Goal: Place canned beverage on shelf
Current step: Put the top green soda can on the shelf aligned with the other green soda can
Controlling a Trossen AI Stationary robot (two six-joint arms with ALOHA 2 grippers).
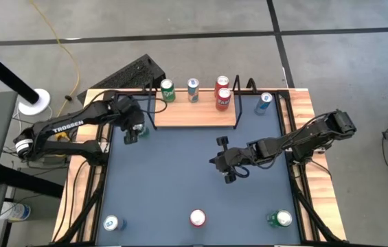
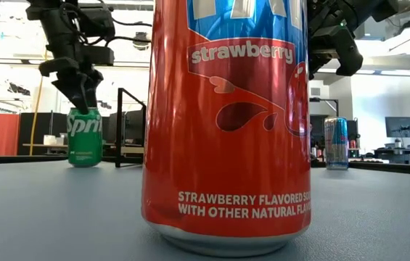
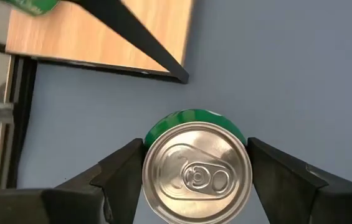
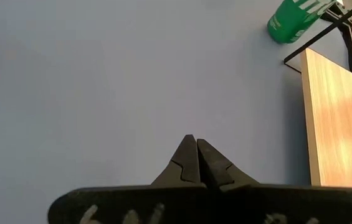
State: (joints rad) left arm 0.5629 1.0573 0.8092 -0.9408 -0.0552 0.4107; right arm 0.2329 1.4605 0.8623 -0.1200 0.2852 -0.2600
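Left wrist view is showing the left gripper [image 3: 195, 180] straddling a green can [image 3: 196, 175], its fingers [image 3: 123, 171] sitting just beside the can's sides; whether they are pressing it, I cannot tell. That can is standing on the table [image 1: 180, 171], just off the shelf [image 1: 194, 113] corner. Right gripper [image 4: 195, 152] is hanging clenched and empty, near the shelf.

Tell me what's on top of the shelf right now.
Four upright cans on the shelf: a green can, a blue-and-silver can and two red cans close together. The second red one is partly hidden behind the first.
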